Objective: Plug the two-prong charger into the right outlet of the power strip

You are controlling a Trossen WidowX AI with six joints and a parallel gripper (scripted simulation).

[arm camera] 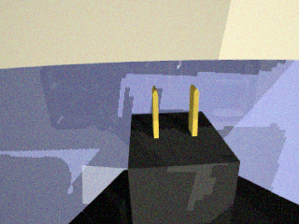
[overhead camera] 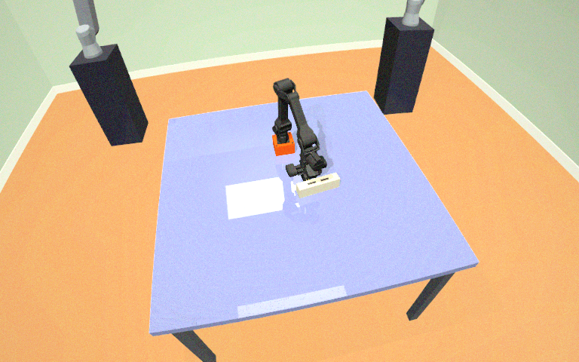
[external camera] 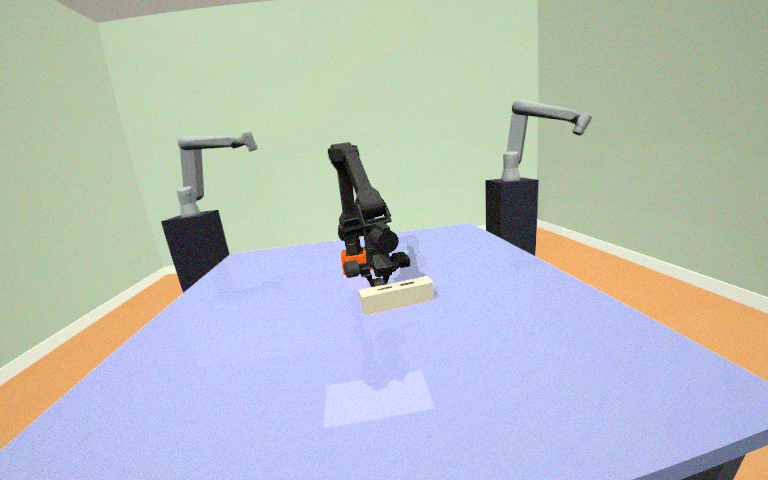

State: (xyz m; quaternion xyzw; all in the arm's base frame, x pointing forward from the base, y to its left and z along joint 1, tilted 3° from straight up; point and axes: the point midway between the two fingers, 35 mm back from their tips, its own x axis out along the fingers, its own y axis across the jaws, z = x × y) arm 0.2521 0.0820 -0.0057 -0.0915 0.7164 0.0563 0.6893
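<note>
The cream power strip (overhead camera: pixel 319 186) (external camera: pixel 398 300) (arm camera: pixel 112 33) stands on the blue table, with two dark outlets on its top in the top and exterior views. Its near part spans the top of the wrist view, where no outlet shows. My gripper (overhead camera: pixel 305 176) (external camera: pixel 378 281) (arm camera: pixel 170 177) is shut on the black charger (arm camera: pixel 179 149), just behind the strip on the arm's side. Two gold prongs (arm camera: pixel 156 117) (arm camera: pixel 194 114) stick out of the charger, side by side and bare, outside any outlet. In the wrist view, table shows between their tips and the strip. The charger is too dark to tell from the fingers in the top and exterior views.
The orange arm base (overhead camera: pixel 283 145) (external camera: pixel 352 261) stands behind the gripper. A bright white patch (overhead camera: pixel 253 198) lies left of the strip in the top view. Dark pedestals (overhead camera: pixel 108 96) (external camera: pixel 511 215) with grey arms stand beyond the table (overhead camera: pixel 204 256) (external camera: pixel 254 413).
</note>
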